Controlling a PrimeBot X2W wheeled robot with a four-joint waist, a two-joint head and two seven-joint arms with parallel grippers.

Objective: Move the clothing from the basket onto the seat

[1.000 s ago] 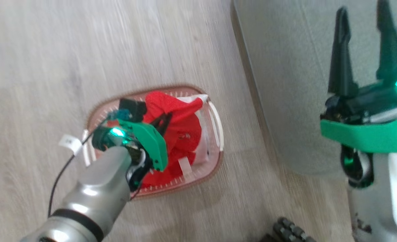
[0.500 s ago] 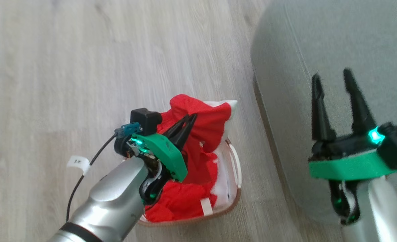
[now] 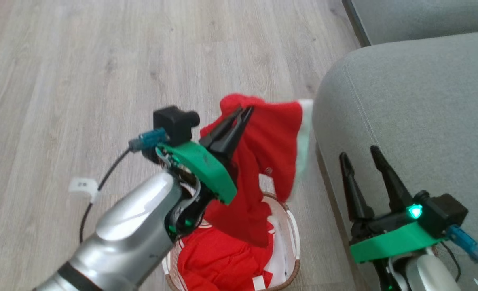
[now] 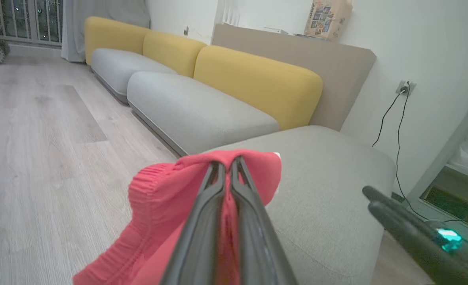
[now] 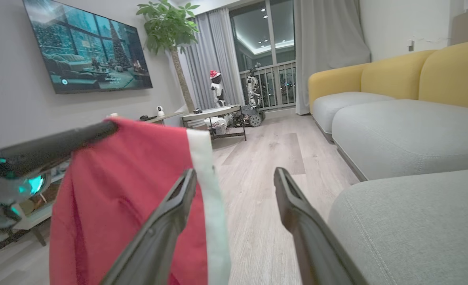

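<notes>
Frame centre: your left tool [image 3: 245,110] clamped on red clothing [image 3: 273,141], hanging above basket [image 3: 295,238] (more red inside); right tool [image 3: 357,152] gaping, empty, lower right; seat [image 3: 417,101] receives nothing yet.

The basket [image 3: 295,242] sits on the floor [image 3: 61,60] just left of the seat [image 3: 417,101] (clothing [image 3: 214,258] lying in it).

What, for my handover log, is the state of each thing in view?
basket: upright on the floor, partly full.
seat: no clothing on the part in view.
garment: pinched at its top, hanging over the basket.
other clothing: lying in the basket.
left tool: shut on the garment, raised above the basket.
right tool: open, holding nothing.
</notes>
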